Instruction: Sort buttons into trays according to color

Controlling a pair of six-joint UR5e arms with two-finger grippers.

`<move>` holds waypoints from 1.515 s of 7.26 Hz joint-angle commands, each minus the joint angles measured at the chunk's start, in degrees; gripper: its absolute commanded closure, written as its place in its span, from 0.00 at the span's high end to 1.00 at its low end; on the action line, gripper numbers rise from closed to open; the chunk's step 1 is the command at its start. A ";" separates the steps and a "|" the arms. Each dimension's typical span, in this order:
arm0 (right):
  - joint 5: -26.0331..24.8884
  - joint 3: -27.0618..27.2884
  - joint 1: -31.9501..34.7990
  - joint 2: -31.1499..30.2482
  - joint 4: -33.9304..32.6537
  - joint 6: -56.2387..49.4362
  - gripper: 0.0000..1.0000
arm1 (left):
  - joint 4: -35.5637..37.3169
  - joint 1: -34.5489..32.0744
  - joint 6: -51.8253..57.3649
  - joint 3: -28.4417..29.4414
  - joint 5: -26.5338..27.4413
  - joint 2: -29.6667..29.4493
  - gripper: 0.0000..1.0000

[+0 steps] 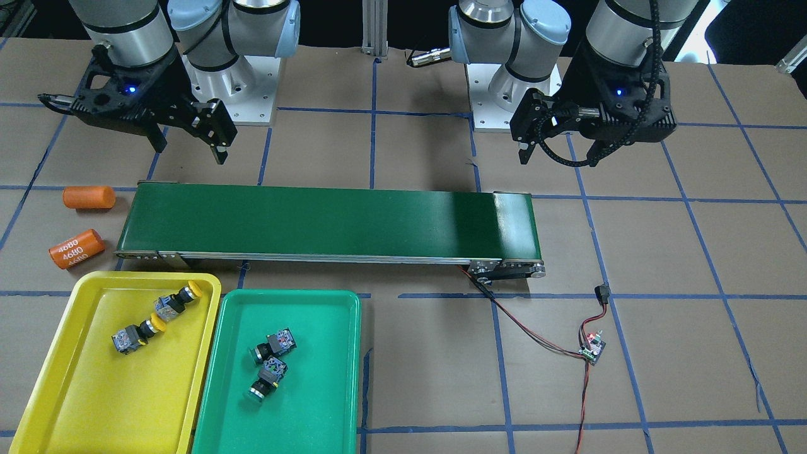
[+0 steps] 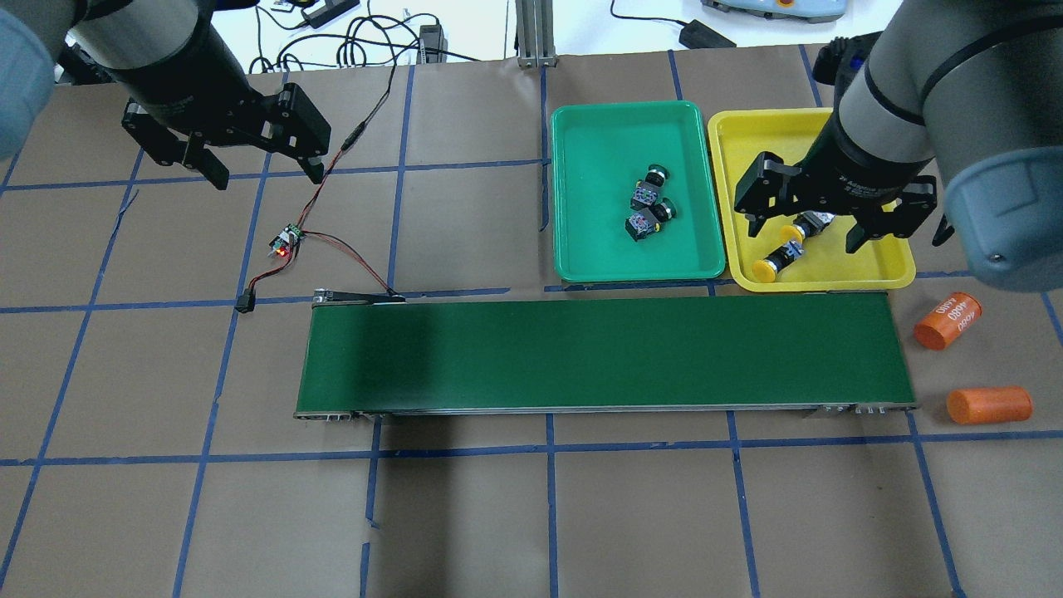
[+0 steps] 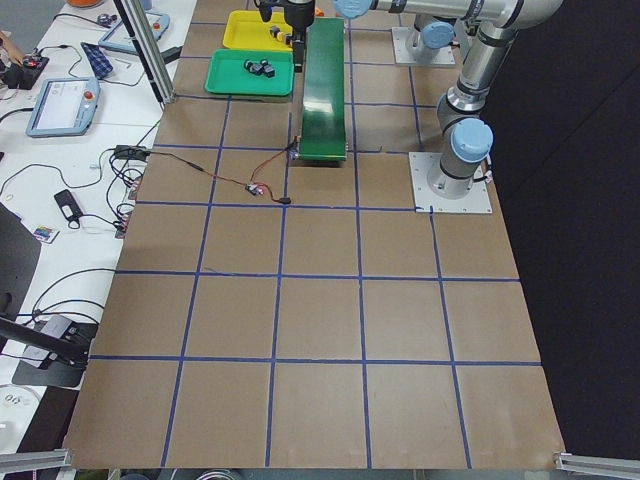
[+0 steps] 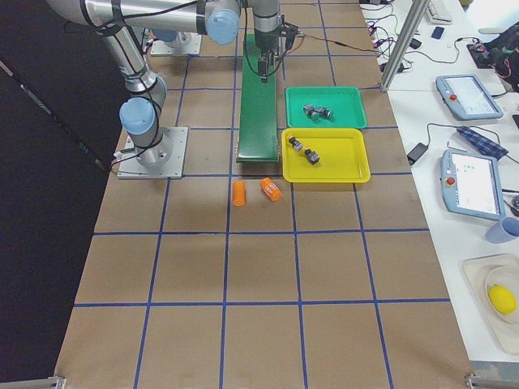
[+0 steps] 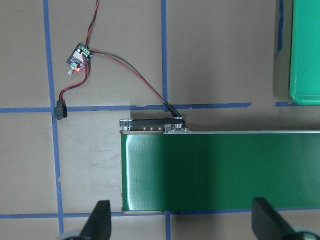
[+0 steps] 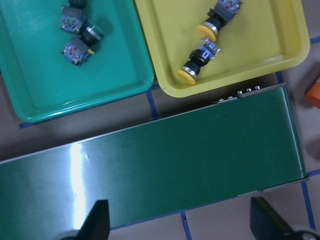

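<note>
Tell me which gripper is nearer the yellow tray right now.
Right. The right gripper hangs open above the conveyor belt's end beside the yellow tray; the left gripper, also open, is above the belt's opposite end, far from that tray.

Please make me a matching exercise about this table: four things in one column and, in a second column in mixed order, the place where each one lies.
Things
1. yellow-capped buttons
2. green-capped buttons
3. orange cylinders
4. circuit board

Places
a. on the table, near the conveyor belt end far from the trays
b. in the green tray
c. in the yellow tray
d. on the table, past the belt end nearest the yellow tray

Pairs: 1-c, 2-b, 3-d, 4-a
</note>
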 commanded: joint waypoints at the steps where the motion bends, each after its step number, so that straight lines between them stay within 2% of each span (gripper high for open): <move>1: -0.26 -3.93 1.10 0.13 7.34 -3.55 1.00 | 0.10 -0.03 -0.02 0.02 -0.08 -0.02 1.00; 2: 0.43 -6.83 1.10 0.65 10.01 -3.56 1.00 | 0.01 -0.03 0.15 -0.06 0.01 0.07 1.00; 5: 0.43 -7.38 -0.12 4.08 7.51 -3.91 1.00 | 0.01 -0.03 0.07 -0.06 0.01 0.07 1.00; 11: -0.53 -6.33 -0.13 1.18 8.80 -3.30 1.00 | 0.01 -0.03 0.15 -0.06 0.01 0.07 1.00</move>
